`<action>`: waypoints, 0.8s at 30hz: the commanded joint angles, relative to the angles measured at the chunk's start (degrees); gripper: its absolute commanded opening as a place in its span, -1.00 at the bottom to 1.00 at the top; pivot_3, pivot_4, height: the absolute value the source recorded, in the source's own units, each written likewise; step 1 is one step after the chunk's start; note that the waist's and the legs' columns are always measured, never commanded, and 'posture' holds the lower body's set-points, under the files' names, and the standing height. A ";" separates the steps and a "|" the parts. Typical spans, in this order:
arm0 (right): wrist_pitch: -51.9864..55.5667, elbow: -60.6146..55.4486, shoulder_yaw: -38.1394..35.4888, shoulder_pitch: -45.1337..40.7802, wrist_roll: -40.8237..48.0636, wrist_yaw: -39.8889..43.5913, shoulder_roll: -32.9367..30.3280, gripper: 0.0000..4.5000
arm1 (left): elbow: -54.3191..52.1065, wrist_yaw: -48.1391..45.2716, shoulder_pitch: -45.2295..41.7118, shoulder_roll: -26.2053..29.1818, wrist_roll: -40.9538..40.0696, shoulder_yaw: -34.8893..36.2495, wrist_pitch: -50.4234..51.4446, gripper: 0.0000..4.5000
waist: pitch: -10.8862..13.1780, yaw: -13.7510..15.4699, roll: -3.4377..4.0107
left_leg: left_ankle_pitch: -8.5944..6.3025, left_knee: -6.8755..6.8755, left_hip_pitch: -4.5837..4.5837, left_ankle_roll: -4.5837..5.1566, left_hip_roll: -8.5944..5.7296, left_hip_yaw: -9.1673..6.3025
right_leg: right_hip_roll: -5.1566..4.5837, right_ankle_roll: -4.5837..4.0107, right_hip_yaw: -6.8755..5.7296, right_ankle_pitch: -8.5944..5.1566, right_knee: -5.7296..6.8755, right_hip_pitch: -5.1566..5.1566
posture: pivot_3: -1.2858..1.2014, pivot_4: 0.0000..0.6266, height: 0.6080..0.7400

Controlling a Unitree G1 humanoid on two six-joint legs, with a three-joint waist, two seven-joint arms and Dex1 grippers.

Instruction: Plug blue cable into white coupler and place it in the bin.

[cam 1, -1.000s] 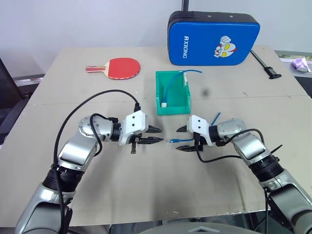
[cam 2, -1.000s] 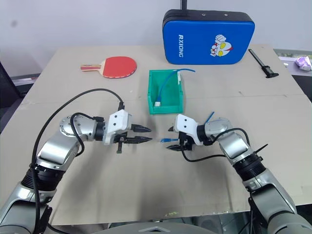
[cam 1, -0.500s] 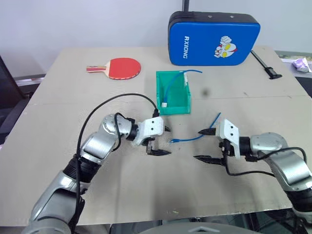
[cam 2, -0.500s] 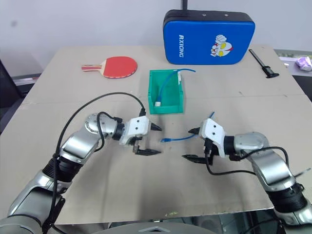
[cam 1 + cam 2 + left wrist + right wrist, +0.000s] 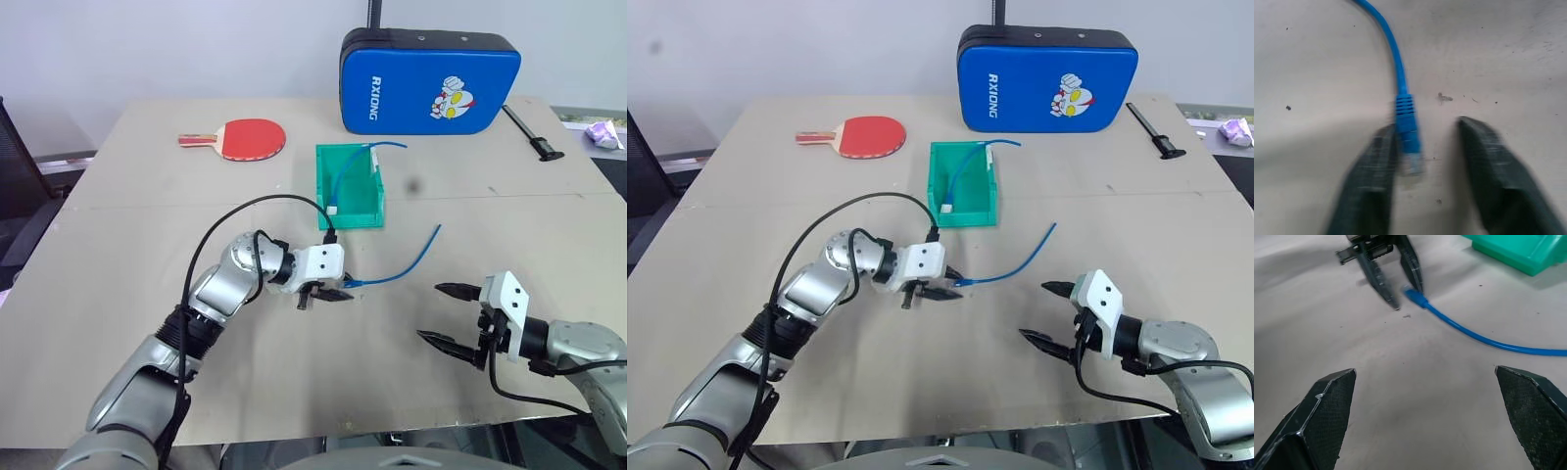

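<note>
The thin bright-blue cable lay on the table, its plug between the left gripper's parted fingers; the right gripper gaped wide, empty.

The left end effector is looking smeared around the cable's plug; the coupler is showing too small to make out.

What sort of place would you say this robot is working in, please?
Probably a lab or test room set up for robot trials: a plain table against a bare wall, carrying unrelated practice props such as a table-tennis bat, a blue padded case and a green bin.
</note>
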 commanded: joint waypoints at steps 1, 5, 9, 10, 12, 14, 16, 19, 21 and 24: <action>-1.77 -1.45 -1.91 -0.51 0.34 -1.17 -0.55 1.00 | 1.60 -1.34 -0.45 1.01 1.54 -0.28 0.80 -0.98 | -0.02 -0.14 0.01 | 0.00 0.00 0.01 0.00 0.00 0.02 | 0.02 0.02 0.04 0.01 0.00 0.00 | 0.03 -0.52 0.82; -2.05 -0.88 -1.38 -1.28 0.40 -1.72 -0.64 1.00 | 2.38 -1.79 -1.15 1.07 1.53 0.38 0.88 -0.98 | -0.02 -0.10 0.01 | 0.00 -0.02 0.00 0.00 0.04 0.01 | 0.09 0.15 0.06 0.09 -0.01 -0.02 | 0.03 -0.52 0.82; 0.54 -1.64 -3.38 -0.34 7.51 -2.12 2.00 1.00 | -0.45 -0.42 -2.03 -2.85 -7.88 7.48 7.73 -0.98 | 0.00 -0.02 -0.01 | 0.00 -0.03 -0.04 0.00 0.07 -0.02 | 0.11 0.15 0.04 0.09 -0.02 -0.06 | 0.03 -0.52 0.82; 1.45 -2.02 -3.99 -0.06 9.47 -2.24 2.43 1.00 | -1.12 -0.22 -2.12 -3.54 -9.48 8.73 9.34 -0.98 | 0.00 0.05 -0.02 | 0.00 -0.02 -0.10 0.00 0.09 -0.05 | 0.11 0.15 0.01 0.09 -0.02 -0.09 | 0.03 -0.52 0.82; 8.15 -4.12 -5.71 0.82 18.89 -2.23 1.82 1.00 | -4.70 -0.58 -1.64 -4.88 -15.66 12.03 16.41 -0.98 | 0.01 0.06 -0.01 | 0.00 -0.01 -0.13 0.00 0.17 -0.10 | 0.08 0.15 -0.03 0.09 -0.03 -0.09 | 0.03 -0.52 0.82; 13.12 -5.59 -6.59 0.97 26.40 -2.40 0.97 1.00 | -7.81 0.33 -1.11 -6.62 -21.48 15.26 22.95 -0.98 | 0.02 0.00 0.00 | 0.00 -0.02 -0.18 0.00 0.24 -0.10 | 0.03 0.16 -0.02 0.10 -0.07 -0.09 | 0.03 -0.52 0.82; 15.61 -5.13 -5.83 -1.12 30.24 -4.32 1.77 1.00 | -10.45 1.01 -0.62 -8.39 -27.26 18.03 27.95 -0.98 | 0.02 -0.06 -0.01 | -0.01 -0.01 -0.17 0.00 0.26 -0.09 | 0.00 0.16 -0.02 0.10 -0.10 -0.08 | 0.03 -0.52 0.82; 17.03 -2.12 -4.15 -6.93 33.06 -8.63 5.61 1.00 | -13.50 3.04 -0.31 -11.02 -35.41 21.54 35.56 -0.98 | 0.03 -0.30 -0.01 | -0.01 -0.01 -0.14 0.00 0.25 -0.07 | 0.02 0.16 0.00 0.10 -0.12 -0.08 | 0.03 -0.52 0.82; 18.12 -0.39 -3.99 -10.89 36.00 -11.73 8.66 1.00 | -14.65 4.13 -0.33 -11.84 -39.26 22.96 39.22 -0.98 | 0.03 -0.22 -0.01 | -0.01 -0.01 -0.11 0.00 0.24 -0.10 | 0.05 0.16 -0.01 0.10 -0.06 -0.07 | 0.03 -0.52 0.82; 19.62 1.07 -4.44 -15.70 41.39 -16.07 12.56 1.00 | -15.74 5.15 -0.38 -12.00 -43.13 23.95 42.67 -0.98 | 0.03 -0.21 -0.01 | 0.00 -0.02 -0.07 0.00 0.23 -0.14 | 0.10 0.14 -0.03 0.10 0.05 -0.08 | 0.03 -0.52 0.82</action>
